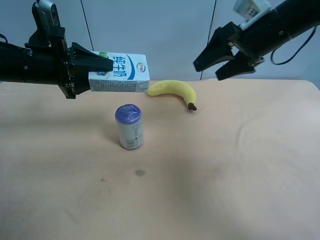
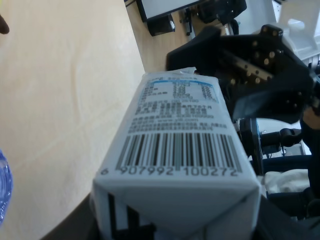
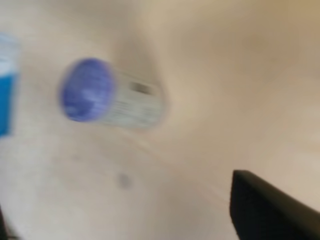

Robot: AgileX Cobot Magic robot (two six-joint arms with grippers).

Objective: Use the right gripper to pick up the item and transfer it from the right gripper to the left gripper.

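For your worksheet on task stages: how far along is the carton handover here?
Done: the carton is off the table, clamped in the left gripper, as the left wrist view confirms. In hand: the right gripper is open, empty and clear of the carton, so the handover looks complete. Left: seemingly nothing; the can and banana sit on the table.

The bench (image 1: 235,200) wears a pale peach cloth that fills most of the exterior high view. Shallow creases (image 1: 245,127) run across the cloth. A small dark stain (image 1: 140,173) sits near its middle, with a fainter mark (image 1: 103,180) just beside it. Behind the far edge rises a plain blue-grey wall (image 1: 170,25), crossed by two thin dark seams (image 1: 87,22). The light is soft and even, and shadows are faint. In the left wrist view, a brownish floor (image 2: 150,52) shows past the bench edge.
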